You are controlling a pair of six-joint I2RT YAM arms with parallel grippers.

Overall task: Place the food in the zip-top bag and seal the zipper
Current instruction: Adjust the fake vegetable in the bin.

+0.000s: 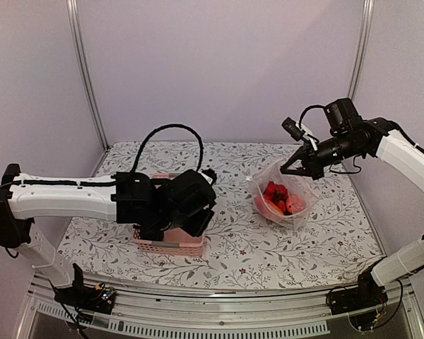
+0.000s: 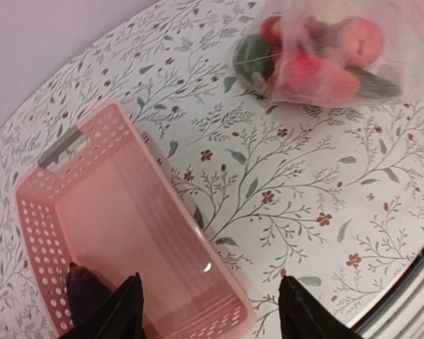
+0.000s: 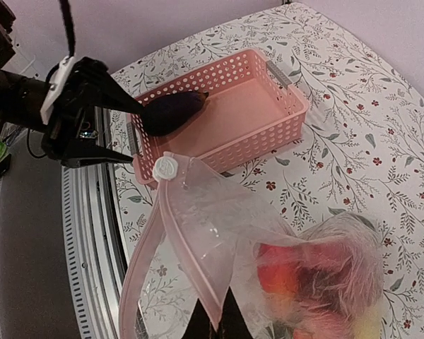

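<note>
The clear zip-top bag stands at the right of the table with red, orange and green food inside. My right gripper is shut on the bag's mouth edge, holding it up and open. In the right wrist view the pink zipper runs from a white slider down to my right gripper. A dark eggplant lies in the pink basket. My left gripper hangs open over the basket's corner, the eggplant just outside its left finger.
The flowered tablecloth covers the table. A metal rail runs along the near edge. Pale walls with upright posts close off the back and sides. The left arm's black cable loops above the basket.
</note>
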